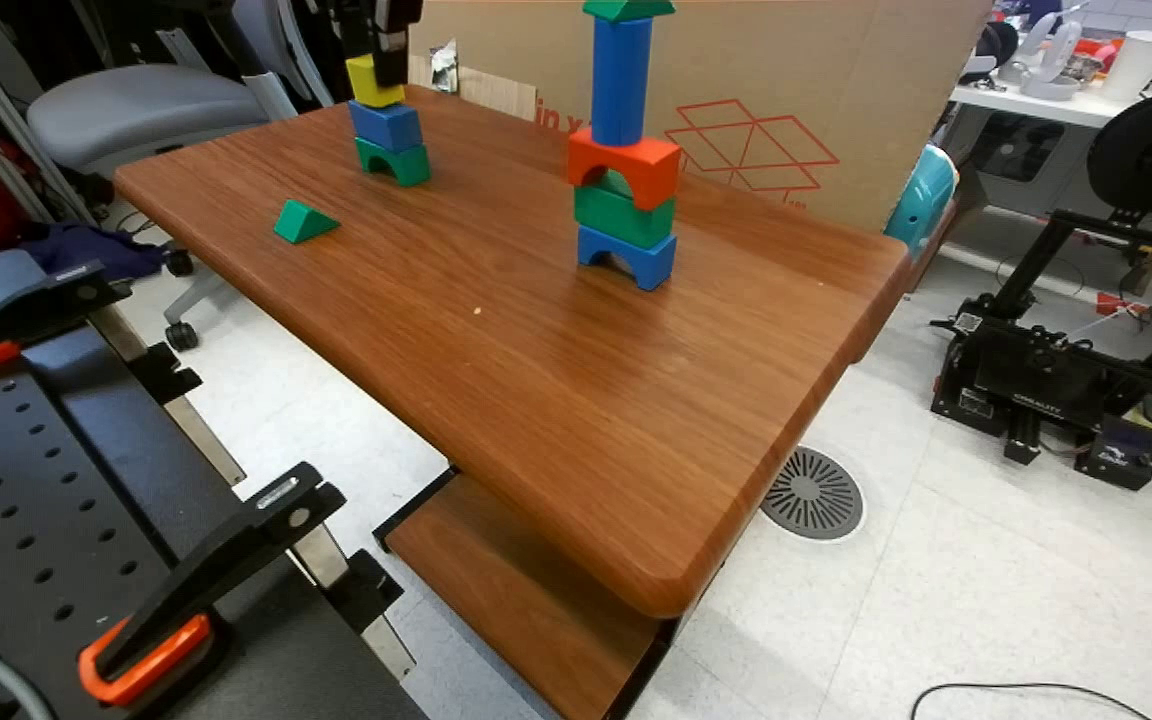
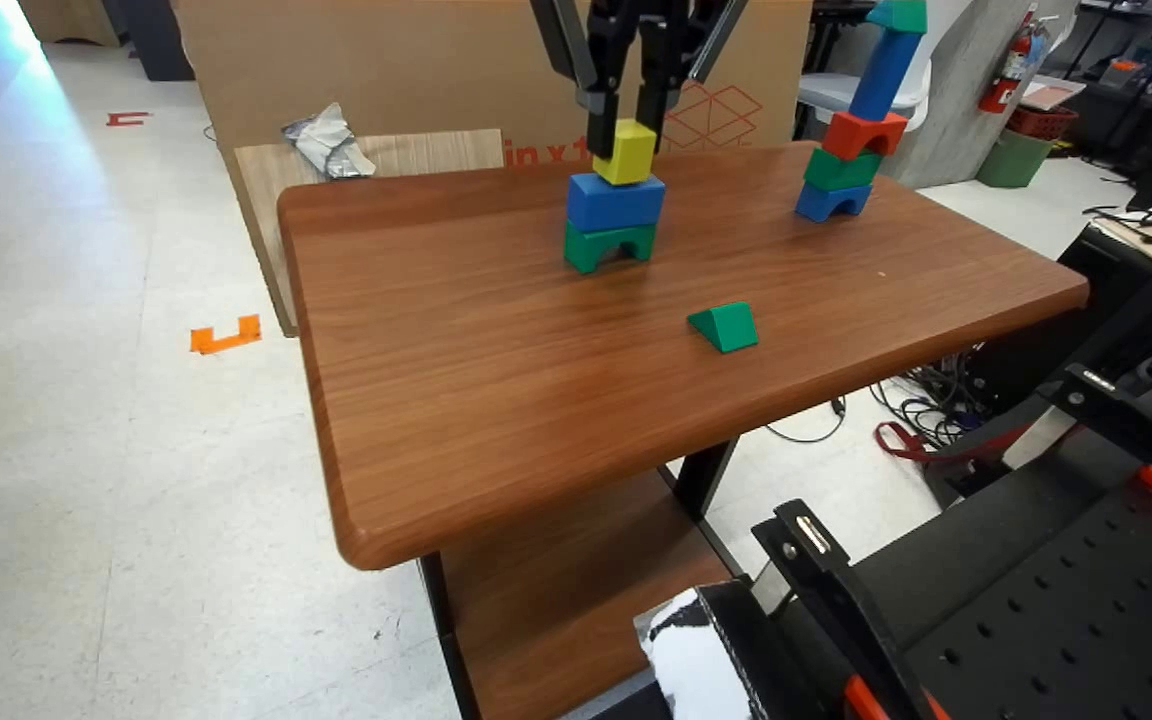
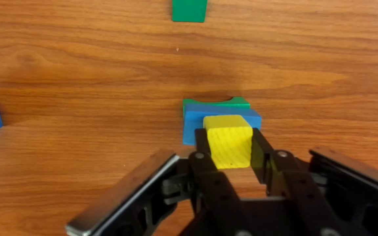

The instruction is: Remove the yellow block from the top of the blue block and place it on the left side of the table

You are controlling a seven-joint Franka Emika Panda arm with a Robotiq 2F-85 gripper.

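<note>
Wrist view: we see the yellow block (image 3: 229, 147), a bright cube with faint grain, held between the fingers (image 3: 202, 142), on the blue block (image 3: 193, 122)

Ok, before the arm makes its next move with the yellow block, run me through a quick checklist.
1. Gripper closed on the yellow block: ok, held at opposite sides in the wrist view.
2. Yellow block clear of the blue block: cannot tell, no definite gap shows.
3. Blue block resting on the green arch: ok.
4. Tall tower standing apart from the gripper: ok.
5. Drop side of the table: cannot tell, the pictures don't settle which side "left" means.
</note>
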